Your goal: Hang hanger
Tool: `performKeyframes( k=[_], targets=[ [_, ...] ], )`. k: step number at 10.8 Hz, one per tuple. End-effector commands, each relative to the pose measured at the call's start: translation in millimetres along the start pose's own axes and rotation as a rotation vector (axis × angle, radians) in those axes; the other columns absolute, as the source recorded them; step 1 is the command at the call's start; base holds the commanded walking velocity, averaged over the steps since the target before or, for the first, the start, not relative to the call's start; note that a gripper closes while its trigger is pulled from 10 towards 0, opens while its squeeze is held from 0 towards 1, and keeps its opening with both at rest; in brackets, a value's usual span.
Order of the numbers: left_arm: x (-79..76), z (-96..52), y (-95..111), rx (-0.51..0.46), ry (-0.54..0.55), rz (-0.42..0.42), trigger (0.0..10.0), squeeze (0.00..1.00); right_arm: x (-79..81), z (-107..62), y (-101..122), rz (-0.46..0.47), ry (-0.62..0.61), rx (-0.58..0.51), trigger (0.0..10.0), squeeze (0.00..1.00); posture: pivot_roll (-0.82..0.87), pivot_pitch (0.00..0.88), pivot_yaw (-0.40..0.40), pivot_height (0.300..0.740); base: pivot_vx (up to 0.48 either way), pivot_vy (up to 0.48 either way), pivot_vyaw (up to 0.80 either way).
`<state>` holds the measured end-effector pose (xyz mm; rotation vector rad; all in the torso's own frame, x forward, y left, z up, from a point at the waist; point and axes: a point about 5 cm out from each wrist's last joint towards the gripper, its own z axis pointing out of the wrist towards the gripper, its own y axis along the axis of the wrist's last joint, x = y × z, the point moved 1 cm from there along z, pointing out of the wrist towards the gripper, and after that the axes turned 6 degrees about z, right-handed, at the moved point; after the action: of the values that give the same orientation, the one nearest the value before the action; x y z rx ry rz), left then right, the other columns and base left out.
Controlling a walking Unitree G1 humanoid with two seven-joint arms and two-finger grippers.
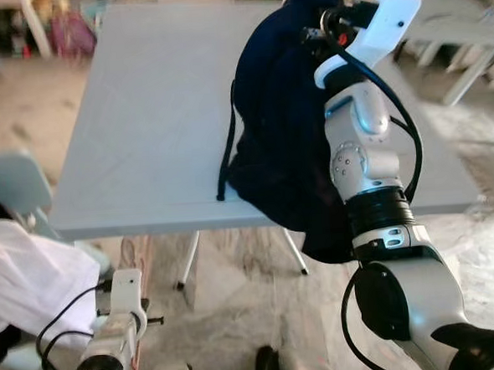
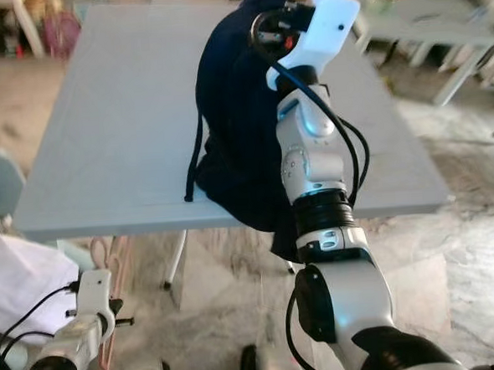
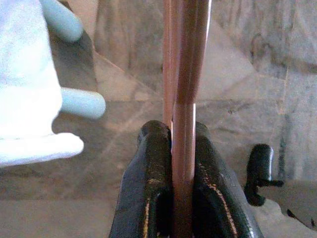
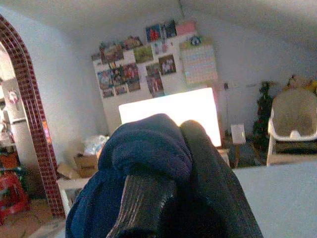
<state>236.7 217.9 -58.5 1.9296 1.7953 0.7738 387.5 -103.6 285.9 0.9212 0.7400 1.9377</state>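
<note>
— Where is the hanger seen?

— A slim reddish-brown hanger (image 3: 184,99) is clamped between the two black fingers (image 3: 148,188) of the left gripper (image 3: 181,148), low down beside the robot's left leg; its bars run straight out past the fingertips over the marbled stone floor (image 3: 247,64). In the head views the left gripper (image 1: 124,297) is seen below the near edge of the grey rectangular table (image 1: 143,133), next to a white cloth (image 1: 26,274).

— And the right side?

— The right gripper (image 4: 158,163) is raised above the table and is closed on a dark navy fabric garment (image 1: 281,124), which is bunched between its fingers. The garment hangs down along the silver right arm (image 1: 362,153) — its lower folds drape over the table's near edge, and a thin dark cord (image 1: 226,157) lies on the tabletop
</note>
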Motion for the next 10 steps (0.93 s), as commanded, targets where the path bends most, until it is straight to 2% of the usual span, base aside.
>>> performKeyframes(
  k=[1, 2, 4, 5, 7, 8, 9, 10],
  targets=[
    [-5.9, 0.4, -4.1, 0.014, -0.024, 0.028, 10.0, 0.0, 3.5, 3.2, 7.2, -0.004, 0.01, -0.027, 10.0, 0.0, 0.02, 0.116, -0.092, 0.74, 0.0, 0.0, 0.0],
    [-7.1, 0.7, -1.9, 0.005, -0.026, 0.047, 10.0, 0.0, 7.8, 8.4, 10.2, -0.009, 0.028, -0.034, 10.0, 0.0, 0.02, 0.116, -0.092, 0.74, 0.0, 0.0, 0.0],
    [-9.5, 1.5, 0.6, 0.001, -0.026, 0.045, 10.0, 0.0, 28.8, 44.0, 33.5, -0.044, 0.122, -0.074, 10.0, 0.0, 0.03, 0.107, -0.111, 0.74, 0.0, 0.0, 0.0],
    [-12.5, 1.8, 3.2, -0.018, -0.039, 0.033, 10.0, 0.0, 45.5, 63.6, 47.9, -0.03, 0.164, -0.085, 10.0, 0.0, 0.04, 0.102, -0.128, 0.74, 0.349, 0.0, 0.0],
    [-14.8, 2.1, 4.6, -0.022, -0.028, 0.044, 10.0, 0.0, 84.4, 90.3, 68.6, -0.027, 0.255, -0.065, 10.0, 0.0, 0.07, 0.107, -0.152, 0.74, 0.124, 0.0, 0.0],
    [-15.0, 2.0, 4.2, -0.027, -0.027, 0.038, 10.0, 0.0, 97.2, 102.2, 95.0, 0.045, 0.246, -0.116, 10.0, 0.0, 0.09, 0.111, -0.16, 0.74, 0.0, 0.0, 0.0],
    [-15.7, 1.5, 2.5, -0.035, -0.017, 0.03, 10.0, 0.0, 108.6, 111.9, 142.5, 0.125, 0.246, -0.254, 10.0, 0.0, 0.11, 0.117, -0.176, 0.74, 0.0, 0.0, 0.0],
    [-16.6, 1.3, 1.5, -0.038, -0.014, 0.026, 10.0, 0.0, 104.9, 111.0, 141.2, 0.104, 0.249, -0.263, 10.0, 0.0, 0.12, 0.119, -0.18, 0.74, 0.0, 0.0, 0.0]
  ],
)
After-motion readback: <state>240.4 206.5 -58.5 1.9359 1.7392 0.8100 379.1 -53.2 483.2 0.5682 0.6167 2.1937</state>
